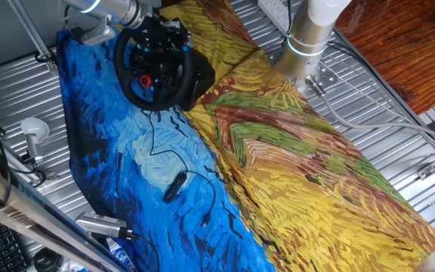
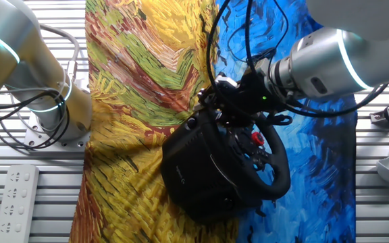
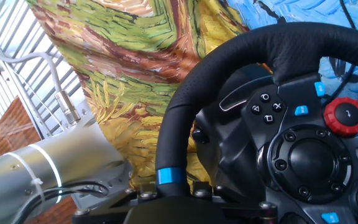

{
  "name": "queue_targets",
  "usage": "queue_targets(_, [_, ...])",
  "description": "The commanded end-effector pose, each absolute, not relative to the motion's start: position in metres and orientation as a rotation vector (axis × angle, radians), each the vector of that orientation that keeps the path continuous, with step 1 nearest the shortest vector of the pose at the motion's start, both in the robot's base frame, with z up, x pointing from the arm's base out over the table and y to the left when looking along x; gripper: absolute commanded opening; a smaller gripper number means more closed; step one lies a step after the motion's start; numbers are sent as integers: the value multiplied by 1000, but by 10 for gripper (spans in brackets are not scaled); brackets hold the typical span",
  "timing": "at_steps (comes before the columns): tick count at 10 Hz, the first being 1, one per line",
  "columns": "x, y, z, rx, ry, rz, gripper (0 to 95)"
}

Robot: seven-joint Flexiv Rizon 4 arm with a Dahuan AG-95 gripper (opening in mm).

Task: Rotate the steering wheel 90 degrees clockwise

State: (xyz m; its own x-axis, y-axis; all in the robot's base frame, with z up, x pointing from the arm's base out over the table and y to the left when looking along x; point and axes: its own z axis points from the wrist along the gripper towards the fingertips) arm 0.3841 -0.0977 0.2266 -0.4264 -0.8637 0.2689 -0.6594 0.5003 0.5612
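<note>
Your steering wheel point(image 1: 154, 66) stands on its black base point(image 2: 194, 165) on the painted cloth point(image 1: 278, 159) covering the counter point(image 1: 399, 121), right at the seam where the cloth's blue and yellow halves meet, with the red button point(image 3: 345, 116) showing on the hub. The gripper point(image 2: 238, 94) sits against the wheel's rim, but whether the fingers are closed on it you cannot tell. A small black oval device point(image 1: 174, 186) on a thin cable lies on the blue half, well apart from the wheel.
</note>
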Motion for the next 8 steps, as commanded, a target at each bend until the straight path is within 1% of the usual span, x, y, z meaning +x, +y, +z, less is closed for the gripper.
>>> queue_targets(1, [386,-99,225,1235,-2207,-534,0])
queue_targets(8, [386,-99,225,1230,-2223,-552,0])
